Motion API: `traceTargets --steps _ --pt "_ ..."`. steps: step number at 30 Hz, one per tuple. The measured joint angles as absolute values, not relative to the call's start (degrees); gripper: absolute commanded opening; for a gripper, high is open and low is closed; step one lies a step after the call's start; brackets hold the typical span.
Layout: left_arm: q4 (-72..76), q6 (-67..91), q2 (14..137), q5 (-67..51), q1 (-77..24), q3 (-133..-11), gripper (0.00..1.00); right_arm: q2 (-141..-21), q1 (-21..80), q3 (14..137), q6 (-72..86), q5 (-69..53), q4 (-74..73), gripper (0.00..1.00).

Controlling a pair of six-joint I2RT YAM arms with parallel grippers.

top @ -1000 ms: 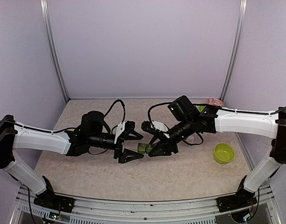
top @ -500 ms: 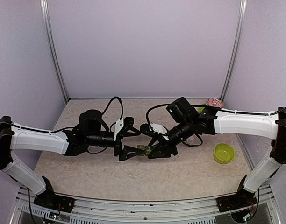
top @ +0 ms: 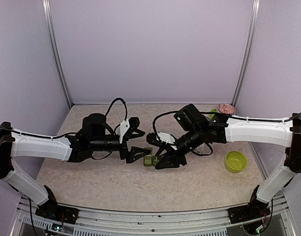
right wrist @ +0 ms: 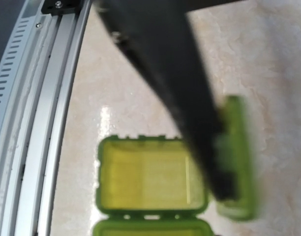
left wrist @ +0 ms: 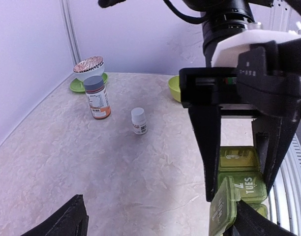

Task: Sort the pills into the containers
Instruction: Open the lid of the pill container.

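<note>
Pill organizer (top: pixel 149 160) lies at the middle of the table (left wrist: pixel 116 162), between the two arms. You will find the right gripper (top: pixel 159 151) clamped narrowly on it. Its fingers (left wrist: pixel 209 147) come down on either side of the cell marked TUES (left wrist: pixel 246 187), each against a wall.

One cell lid (left wrist: pixel 222 211) stands raised beside the finger. The right wrist view shows an open cell (right wrist: pixel 150 177) with nothing in it that can be made out; that view is blurred.

The left gripper (top: pixel 143 141) is spread wide and holds nothing. One fingertip sits just beside the raised lid; whether they touch cannot be told.

The organizer is translucent green, with its cells in a row.

An orange bottle (left wrist: pixel 97 98) with a grey cap and a small white bottle (left wrist: pixel 138 121) stand upright, well apart from it.
</note>
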State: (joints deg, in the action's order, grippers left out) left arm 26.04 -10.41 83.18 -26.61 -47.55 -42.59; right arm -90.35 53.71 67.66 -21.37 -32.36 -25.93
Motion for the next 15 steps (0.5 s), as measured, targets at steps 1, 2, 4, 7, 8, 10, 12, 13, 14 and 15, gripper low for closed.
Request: traceTargets --steps 1,2,4,7,8,10,12,13,14,15 --pt "26.0 -10.3 83.2 -26.2 -47.4 -42.6 0.90 -90.3 53.8 67.6 -21.4 -32.4 -25.9 0.33" --pt "26.0 -10.1 83.2 -25.6 -47.3 -42.6 0.90 -90.3 53.8 67.6 -21.5 -32.4 -25.9 0.33" --pt "26.0 -9.6 83.2 -24.7 -47.0 -42.6 0.90 -90.3 54.0 67.6 -21.5 -32.4 -25.9 0.33" --pt "25.9 -8.9 83.4 -23.2 -46.6 -42.7 0.90 -90.3 54.1 67.6 -21.6 -32.3 -25.9 0.33" --pt "25.6 -8.7 83.6 -22.8 -46.5 -43.0 0.90 -90.3 54.2 67.6 -21.6 -32.2 -25.9 0.33" --pt "25.1 -8.3 84.1 -22.1 -46.5 -43.7 0.90 -90.3 54.5 67.6 -21.6 -32.1 -25.9 0.33" --pt "24.6 -8.0 84.8 -21.8 -46.4 -44.4 0.89 -90.3 54.9 67.6 -21.7 -31.8 -25.9 0.33" --pt "24.3 -7.9 85.1 -21.6 -46.4 -44.7 0.89 -90.3 55.0 67.6 -21.8 -31.6 -25.9 0.33" --pt "24.1 -7.9 85.3 -21.5 -46.4 -44.9 0.90 -90.3 55.3 67.6 -21.8 -31.4 -25.9 0.33" --pt "23.7 -7.8 85.7 -21.5 -46.4 -45.2 0.89 -90.3 55.4 67.6 -21.8 -31.2 -25.9 0.33"
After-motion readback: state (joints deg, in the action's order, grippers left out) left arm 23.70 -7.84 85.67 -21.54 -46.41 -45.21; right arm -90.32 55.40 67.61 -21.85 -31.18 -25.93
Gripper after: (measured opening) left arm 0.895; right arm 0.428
